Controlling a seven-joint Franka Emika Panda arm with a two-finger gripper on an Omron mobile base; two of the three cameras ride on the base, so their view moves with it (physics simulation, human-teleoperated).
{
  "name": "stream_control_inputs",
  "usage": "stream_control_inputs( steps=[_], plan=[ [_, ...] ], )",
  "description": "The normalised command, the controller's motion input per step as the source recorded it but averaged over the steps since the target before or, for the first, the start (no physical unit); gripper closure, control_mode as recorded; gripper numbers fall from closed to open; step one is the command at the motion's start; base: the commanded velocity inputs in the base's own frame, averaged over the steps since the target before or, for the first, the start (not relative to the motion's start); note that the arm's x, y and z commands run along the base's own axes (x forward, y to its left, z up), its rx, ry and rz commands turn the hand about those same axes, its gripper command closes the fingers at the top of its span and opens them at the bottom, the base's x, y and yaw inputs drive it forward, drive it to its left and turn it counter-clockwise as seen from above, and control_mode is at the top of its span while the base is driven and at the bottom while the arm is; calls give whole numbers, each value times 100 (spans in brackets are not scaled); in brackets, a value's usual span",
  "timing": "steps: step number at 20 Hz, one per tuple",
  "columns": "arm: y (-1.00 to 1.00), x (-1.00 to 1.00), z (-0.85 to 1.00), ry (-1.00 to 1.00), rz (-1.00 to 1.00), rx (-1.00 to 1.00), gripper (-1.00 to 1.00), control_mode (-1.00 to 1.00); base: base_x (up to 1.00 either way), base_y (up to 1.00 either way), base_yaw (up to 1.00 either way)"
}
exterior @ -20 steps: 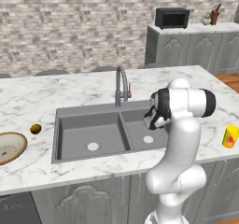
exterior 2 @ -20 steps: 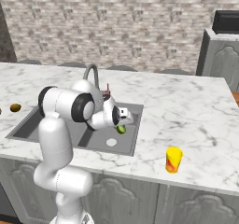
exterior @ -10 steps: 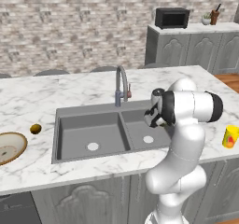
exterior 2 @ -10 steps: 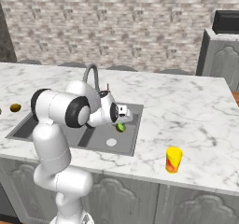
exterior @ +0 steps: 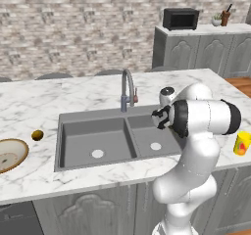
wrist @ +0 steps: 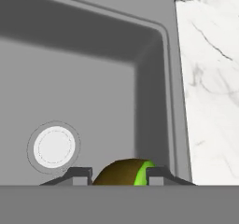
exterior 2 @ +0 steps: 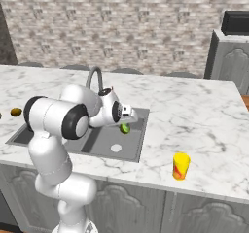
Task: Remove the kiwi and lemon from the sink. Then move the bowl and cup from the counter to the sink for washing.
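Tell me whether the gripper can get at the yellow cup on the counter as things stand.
Probably not right away: the gripper is over the sink with its jaws around the kiwi. The cup stands alone on open counter, so the way looks free once the kiwi is set down.

Kiwi in the gripper, above the sink; bowl and cup out on the counter.

Kiwi [wrist: 125,172], brown-skinned with a bright green cut face, seen wedged between the two dark fingertips of the gripper [wrist: 118,174] and hanging over the right basin of the dark grey double sink [exterior: 93,131], near that basin's right wall, with the round pale drain off to one side below. Shallow tan bowl [exterior: 9,154] with darker rim rested upright on the white marble counter [exterior 2: 194,110], well left of the sink. Small yellow cup [exterior 2: 181,166] with a red-orange mark stood upright near the counter's front edge, right of the sink.
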Motion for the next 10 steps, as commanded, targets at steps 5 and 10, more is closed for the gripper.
stream_control_inputs(
  steps=[5,10],
  plan=[
    [4,-19,27,0,-3,0,100,-100,0,0,0],
    [3,-16,25,0,-3,0,100,-100,0,0,0]
  ],
)
